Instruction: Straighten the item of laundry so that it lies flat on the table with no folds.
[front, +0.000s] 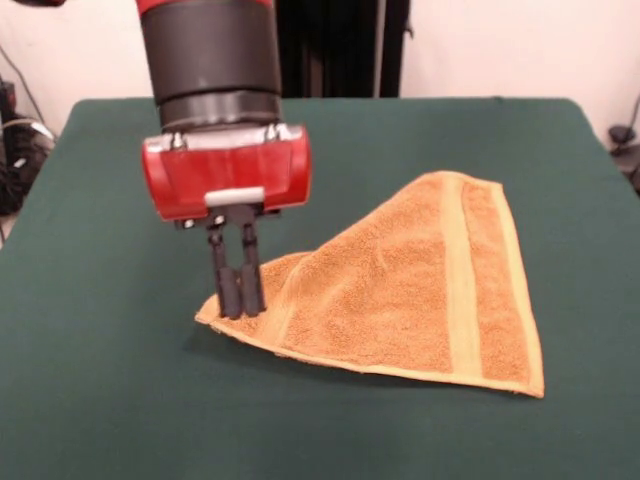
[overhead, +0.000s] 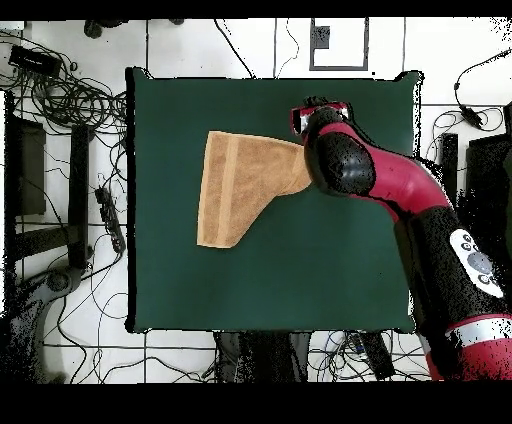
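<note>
The jaws (front: 237, 300) stand narrow, over the folded towel (front: 400, 295) at its bunched corner; a shallow grip could slip, leaving folds on the counter (front: 100, 400).

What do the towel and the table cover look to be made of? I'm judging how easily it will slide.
Towel: looks like looped terry cloth, with a fuzzy matte pile and a flat, paler woven band. Table: seemingly a plain matte dark green fabric cover, with no shine.
</note>
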